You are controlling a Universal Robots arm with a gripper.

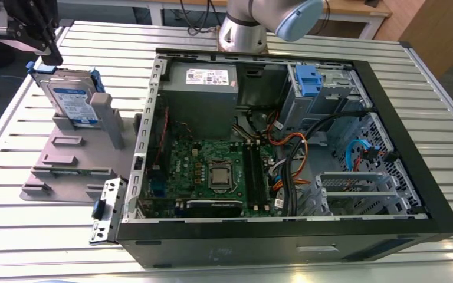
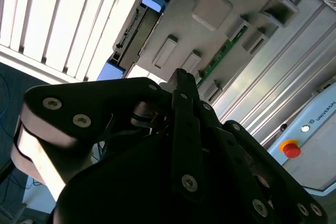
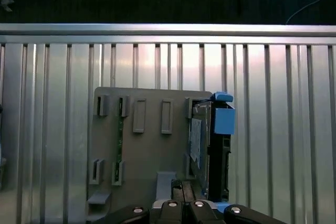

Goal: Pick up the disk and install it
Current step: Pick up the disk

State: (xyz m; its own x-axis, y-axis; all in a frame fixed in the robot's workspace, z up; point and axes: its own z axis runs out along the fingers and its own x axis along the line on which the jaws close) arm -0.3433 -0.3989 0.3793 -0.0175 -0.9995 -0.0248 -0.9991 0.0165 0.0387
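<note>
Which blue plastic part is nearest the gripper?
The blue bracket on the upright silver-grey hard drive in the grey stand, outside the black computer case.

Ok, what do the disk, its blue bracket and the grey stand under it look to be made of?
The disk: metal casing, going by its silver-grey sheen. Its bracket: moulded plastic, matte and uniformly blue. The stand: likely plastic too, a dull even grey with blocky moulded slots, though painted metal can't be ruled out.

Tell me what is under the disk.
The disk stands on edge in the grey holder, between upright posts, and the holder lies on the slatted metal table. The posts cover its lower edge, so how it seats cannot be seen.
</note>
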